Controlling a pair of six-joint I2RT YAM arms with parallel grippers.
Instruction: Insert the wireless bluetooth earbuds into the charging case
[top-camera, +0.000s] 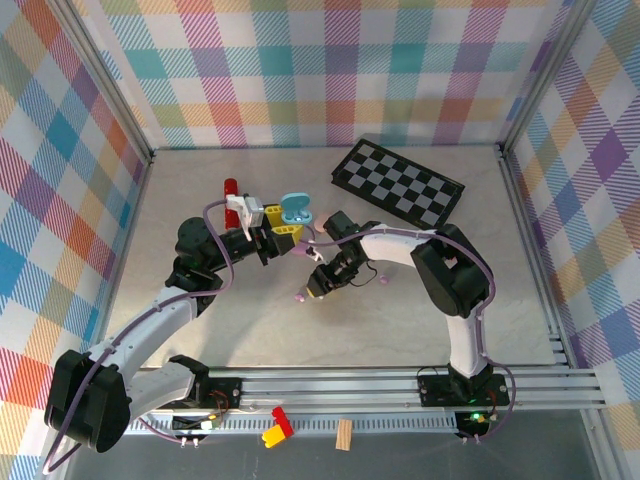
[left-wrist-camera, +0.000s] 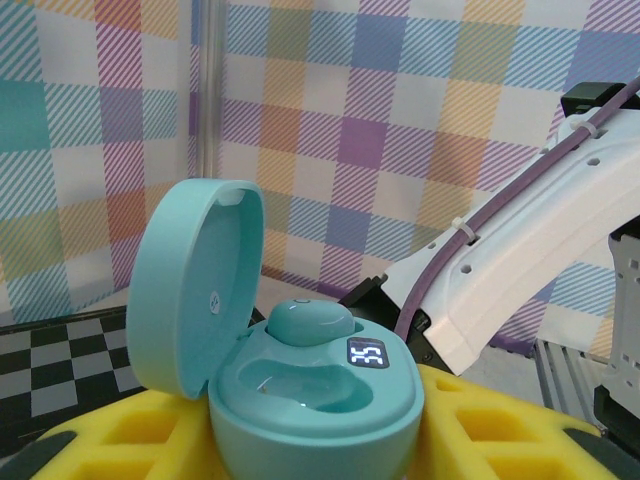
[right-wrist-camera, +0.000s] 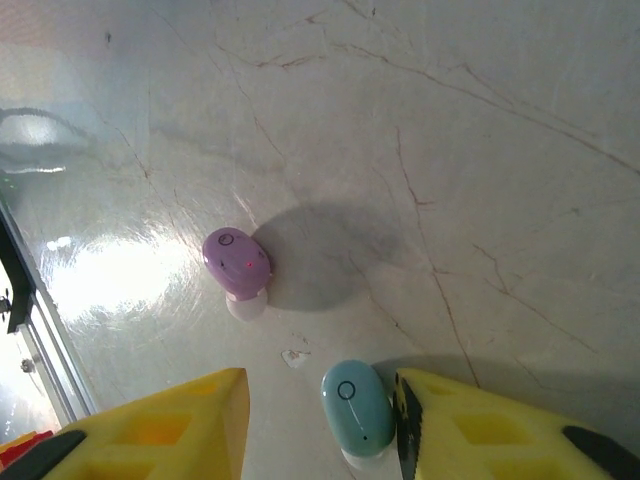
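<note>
case (left-wrist-camera: 310, 405) sits clamped lid-up in left gripper (left-wrist-camera: 315, 445), presented for loading; one mint earbud (left-wrist-camera: 308, 323) is seated. right gripper (right-wrist-camera: 320, 400) straddles loose mint earbud (right-wrist-camera: 355, 405) on table (right-wrist-camera: 450, 150), jaws apart, not yet gripping. purple earbud (right-wrist-camera: 237, 262) lies beside.

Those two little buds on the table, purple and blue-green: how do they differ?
The purple earbud is lilac with a tiny red dot; the blue-green earbud is teal and shows no red. The purple earbud lies out in the open, while the blue-green earbud sits between the right pincer's yellow fingers, close against one. Both rest on the table and bear a small ring mark.
</note>
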